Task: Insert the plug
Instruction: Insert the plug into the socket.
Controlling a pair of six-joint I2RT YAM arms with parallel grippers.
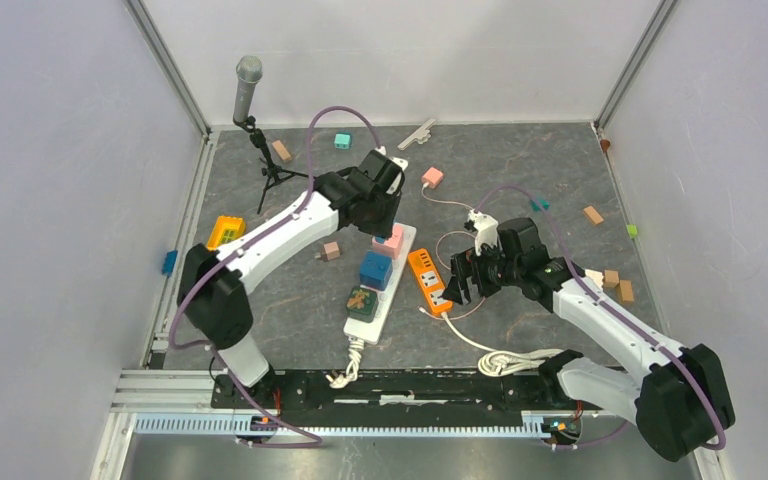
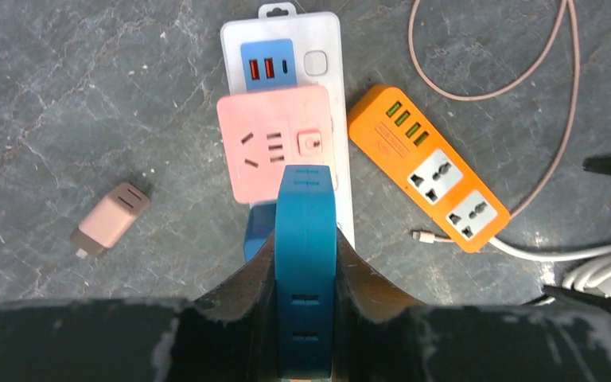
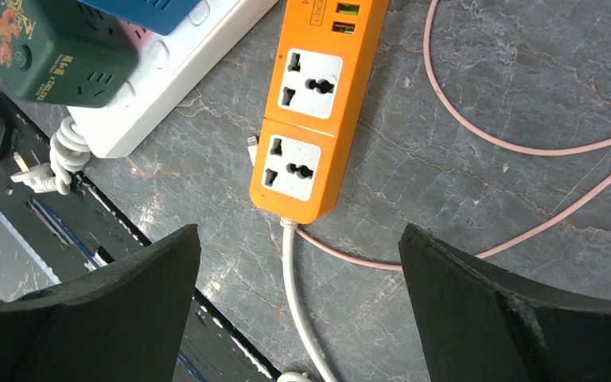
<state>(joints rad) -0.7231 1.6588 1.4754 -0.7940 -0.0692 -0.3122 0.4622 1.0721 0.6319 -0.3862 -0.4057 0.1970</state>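
Note:
My left gripper [image 2: 306,240] is shut on a teal-blue plug [image 2: 306,207], held upright just above the white power strip [image 2: 318,48]. It also shows in the top view [image 1: 378,222]. A pink adapter [image 2: 274,143] sits in the strip just beyond the plug. A darker blue adapter [image 1: 375,269] and a green adapter [image 1: 362,302] sit in the strip nearer the bases. My right gripper [image 3: 298,239] is open and empty above the near end of the orange power strip [image 3: 310,103], over its white cord [image 3: 294,294].
A loose pink charger [image 2: 110,219] lies left of the white strip. A thin pink cable [image 3: 485,135] loops right of the orange strip. A microphone on a tripod [image 1: 247,85] stands at the back left. Small blocks are scattered about, such as an orange one [image 1: 225,231].

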